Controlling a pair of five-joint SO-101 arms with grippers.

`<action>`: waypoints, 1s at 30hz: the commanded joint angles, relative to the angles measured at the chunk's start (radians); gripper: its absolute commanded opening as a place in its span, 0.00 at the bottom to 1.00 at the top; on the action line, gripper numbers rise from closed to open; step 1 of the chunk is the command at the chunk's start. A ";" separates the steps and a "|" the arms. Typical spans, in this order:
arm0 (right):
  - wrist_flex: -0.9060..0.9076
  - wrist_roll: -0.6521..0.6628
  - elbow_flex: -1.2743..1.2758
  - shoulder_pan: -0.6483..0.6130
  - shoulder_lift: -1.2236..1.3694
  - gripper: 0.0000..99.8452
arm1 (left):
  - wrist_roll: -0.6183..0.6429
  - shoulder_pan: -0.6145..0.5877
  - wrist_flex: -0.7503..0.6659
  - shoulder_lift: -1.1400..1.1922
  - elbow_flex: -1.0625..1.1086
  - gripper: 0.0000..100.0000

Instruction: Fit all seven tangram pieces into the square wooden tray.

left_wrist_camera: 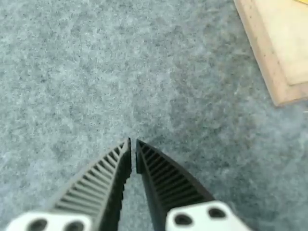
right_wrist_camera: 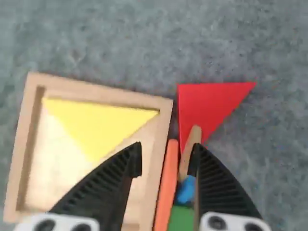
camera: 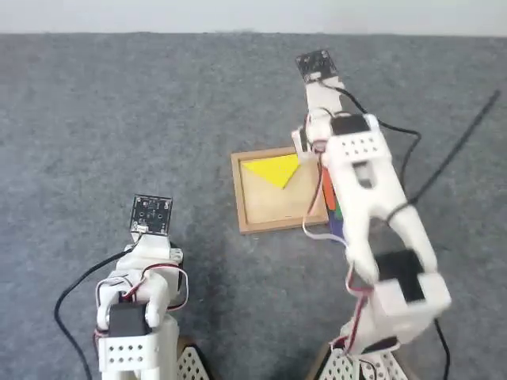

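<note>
The grey felt-like worktop carries all the things. On it lies the square wooden tray, pale, with a raised rim and a lighter floor. Inside the tray the big yellow triangle lies flat; its long side is along the rim far from the arms and its point is directed to the middle of the floor. The rest of the floor is bare wood.

Outside the tray, near its far corner on the right arm's side, the red triangle lies on the worktop. Along the same rim is a long orange piece, and beside it a green piece and a small blue piece, both partly hidden.

The right pincer is released and hangs over this rim, one finger above the tray floor, the other above the outside pieces. The left pincer is clenched on nothing, over bare worktop, apart from the tray's corner.
</note>
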 commanded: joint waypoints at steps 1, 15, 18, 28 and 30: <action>0.007 -0.109 -0.224 0.030 0.136 0.18 | 0.000 0.002 0.003 -0.017 -0.012 0.02; 0.223 -0.236 -0.845 0.058 0.618 0.32 | 0.000 0.002 0.003 -0.017 -0.012 0.02; 0.229 -0.238 -0.933 0.051 0.705 0.32 | 0.000 0.002 0.003 -0.017 -0.012 0.02; 0.309 -0.238 -1.086 0.059 0.857 0.32 | 0.000 0.002 0.003 -0.017 -0.012 0.02; 0.309 -0.238 -1.099 0.070 0.874 0.31 | 0.000 0.002 0.003 -0.017 -0.012 0.02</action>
